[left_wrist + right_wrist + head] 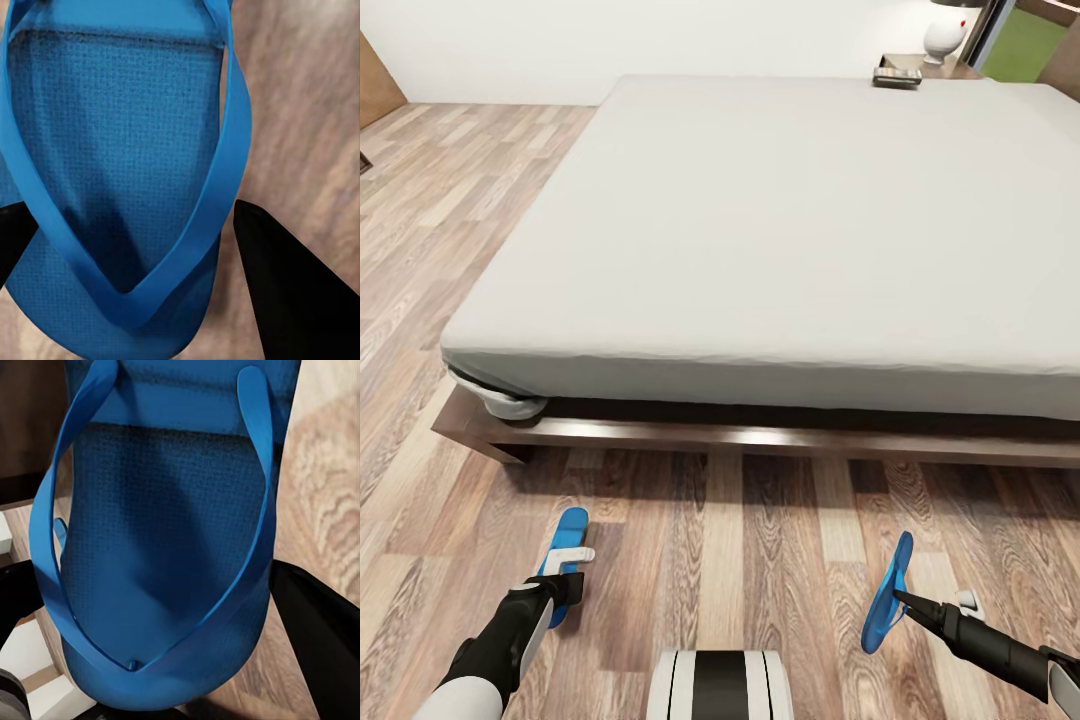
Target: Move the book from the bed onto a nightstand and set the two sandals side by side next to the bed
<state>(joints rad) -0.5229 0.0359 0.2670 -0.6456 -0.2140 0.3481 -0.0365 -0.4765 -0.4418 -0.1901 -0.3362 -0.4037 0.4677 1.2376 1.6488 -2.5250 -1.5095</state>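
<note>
Left gripper (567,573) clamped on left sandal (564,560), low over floor (720,520) near bed (780,230) frame's corner. Right gripper (900,598) gripping right sandal (886,592) on edge, well apart, likely for pairing. Book (897,76) at mattress's far edge, by nightstand (950,68).

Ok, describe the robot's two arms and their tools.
Both arms are black with white shells near the body. The left tool has black fingers and a white block on top; the right tool is slim and black with a small white part behind it.
</note>
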